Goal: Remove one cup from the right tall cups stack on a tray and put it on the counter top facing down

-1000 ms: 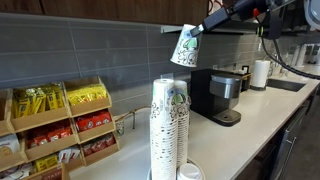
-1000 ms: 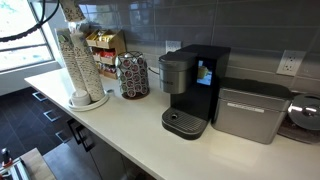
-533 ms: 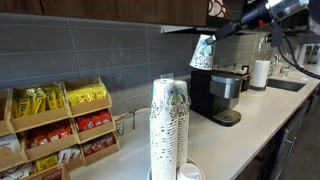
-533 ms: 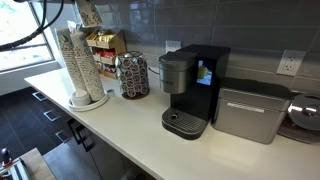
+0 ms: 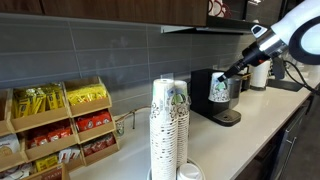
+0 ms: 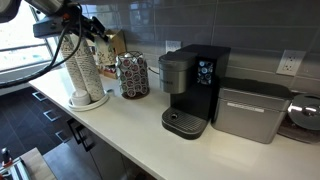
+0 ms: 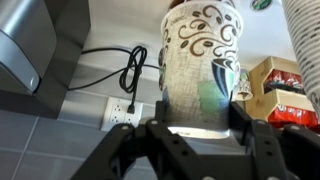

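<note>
In an exterior view, the gripper (image 5: 222, 80) sits right of centre, reaching in from the arm at the upper right. It is clamped on a patterned cup (image 5: 219, 90). The cup hangs in the air in front of the coffee maker (image 5: 222, 105), above the counter (image 5: 255, 115) and well apart from the stacks (image 5: 168, 125) at bottom centre. Its rim faces down. A snack rack (image 5: 60, 125) fills the lower left, and a paper roll (image 5: 260, 73) stands at the far right.

In an exterior view from the opposite side, the gripper (image 6: 97, 28) is at the upper left, above and just beside the stacks (image 6: 78, 65), which stand on a white tray (image 6: 90, 103). The cup cannot be made out clearly here. A pod holder (image 6: 132, 75) stands between the stacks and the coffee maker (image 6: 192, 90). A metal box (image 6: 250, 110) sits to the right, with an outlet (image 6: 291, 63) on the wall above it.

In the wrist view, the cup (image 7: 200, 65) fills the centre, standing lengthwise up the frame. The gripper (image 7: 200, 135) holds it at the bottom edge, with one finger (image 7: 158, 140) against each side. The coffee maker (image 7: 30, 50) takes the upper left. A black cord (image 7: 135, 70) runs down to a wall outlet (image 7: 125, 112). Snack boxes (image 7: 280, 90) lie at the right, and a stack (image 7: 305, 30) edges the upper right.
</note>
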